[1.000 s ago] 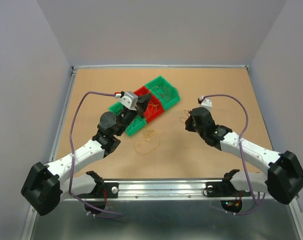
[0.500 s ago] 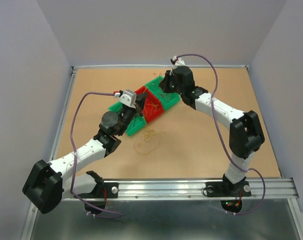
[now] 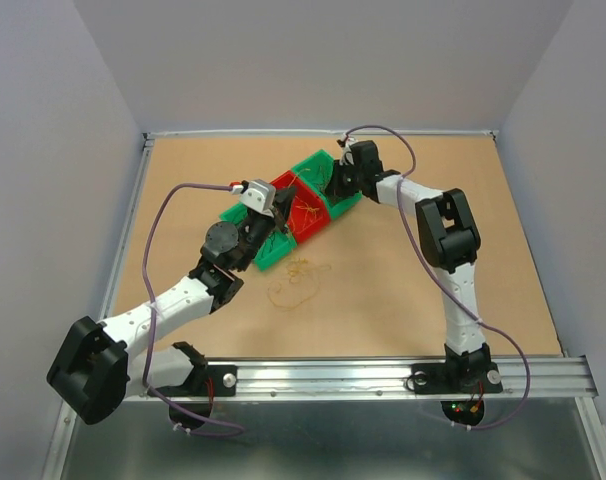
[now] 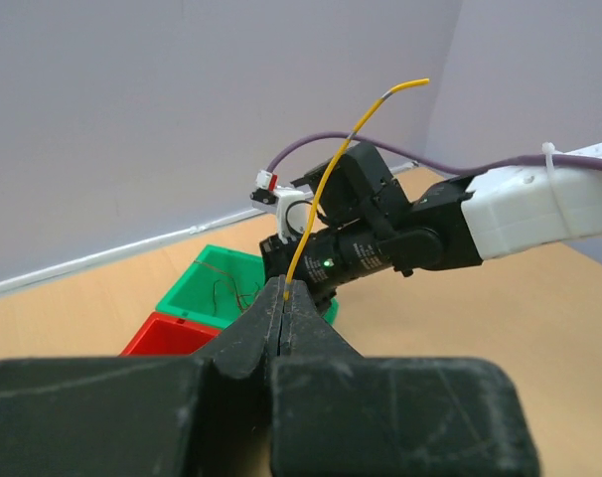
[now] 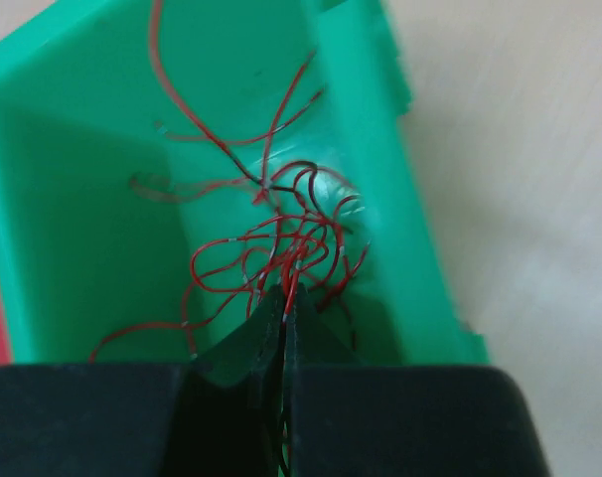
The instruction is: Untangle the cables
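Sorting by colour, roughly midway by the look of it. Seeing red cables (image 5: 281, 248) heaped in the green bin (image 5: 82, 229), with a strand nipped at the tips of the right end effector (image 5: 284, 295), closed narrow on it. Holding one yellow cable (image 4: 333, 159) in the left end effector (image 4: 284, 290), clamped tight on it, up in the air. Leaving a loose orange-yellow tangle (image 3: 298, 275) on the worktop (image 3: 403, 290), just in front of the bins (image 3: 273, 253), untouched. Needs pulling apart and binning next.

Lower end of yellow wire (image 4: 326, 189) out of sight inside left gripper (image 4: 284, 291)
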`<state>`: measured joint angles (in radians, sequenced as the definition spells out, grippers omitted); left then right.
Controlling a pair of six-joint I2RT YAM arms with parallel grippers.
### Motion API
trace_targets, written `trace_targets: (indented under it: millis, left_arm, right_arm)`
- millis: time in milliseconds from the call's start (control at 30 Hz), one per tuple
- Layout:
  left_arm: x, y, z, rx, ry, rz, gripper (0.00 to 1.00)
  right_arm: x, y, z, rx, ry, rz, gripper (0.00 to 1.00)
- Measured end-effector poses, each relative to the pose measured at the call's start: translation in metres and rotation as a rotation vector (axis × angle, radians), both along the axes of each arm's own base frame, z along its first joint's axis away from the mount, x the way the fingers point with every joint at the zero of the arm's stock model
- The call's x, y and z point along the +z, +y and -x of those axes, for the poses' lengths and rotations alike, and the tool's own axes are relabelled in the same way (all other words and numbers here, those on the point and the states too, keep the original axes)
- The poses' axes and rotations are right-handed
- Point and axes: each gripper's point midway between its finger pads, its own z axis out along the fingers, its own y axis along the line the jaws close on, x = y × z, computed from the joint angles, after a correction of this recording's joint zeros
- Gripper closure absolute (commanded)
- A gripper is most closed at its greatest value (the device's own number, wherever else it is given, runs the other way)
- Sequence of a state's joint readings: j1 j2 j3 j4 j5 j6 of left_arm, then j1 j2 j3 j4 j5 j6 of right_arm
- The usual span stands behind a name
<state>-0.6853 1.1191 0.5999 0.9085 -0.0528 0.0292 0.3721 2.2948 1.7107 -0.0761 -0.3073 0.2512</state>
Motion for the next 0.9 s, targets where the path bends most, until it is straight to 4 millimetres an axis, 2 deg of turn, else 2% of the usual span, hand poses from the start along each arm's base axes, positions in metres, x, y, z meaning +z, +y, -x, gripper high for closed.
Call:
trace_targets:
  millis: [167,433,533,567,600,800,900]
  left_arm:
    - [0.0,-0.002,0.002,-0.015,-0.002,-0.002,1.0]
    - [0.0,-0.006,0.004,-0.041,-0.006,-0.006,1.0]
    - [0.0,-0.008,0.006,-0.054,-0.007,-0.008,1.0]
    - [0.001,-0.008,0.006,-0.057,-0.009,-0.007,1.0]
    - [0.002,-0.008,0.007,-0.059,-0.011,-0.007,1.0]
    - [0.009,-0.006,0.01,-0.062,-0.028,0.005,1.0]
    - [0.011,-0.005,0.011,-0.062,-0.031,0.007,1.0]
  right_arm:
    - [-0.007,0.006,0.006,0.039,-0.025,0.053,0.99]
    - [-0.009,0.001,0.009,0.003,-0.06,0.16,0.95]
    - [-0.004,-0.001,0.017,-0.03,-0.076,0.222,0.81]
    - [0.0,0.0,0.021,-0.034,-0.082,0.235,0.69]
    - [0.005,0.001,0.025,-0.041,-0.091,0.247,0.64]
    - [0.038,-0.002,0.033,-0.098,-0.162,0.273,0.51]
    - [0.046,-0.009,0.038,-0.123,-0.185,0.268,0.38]
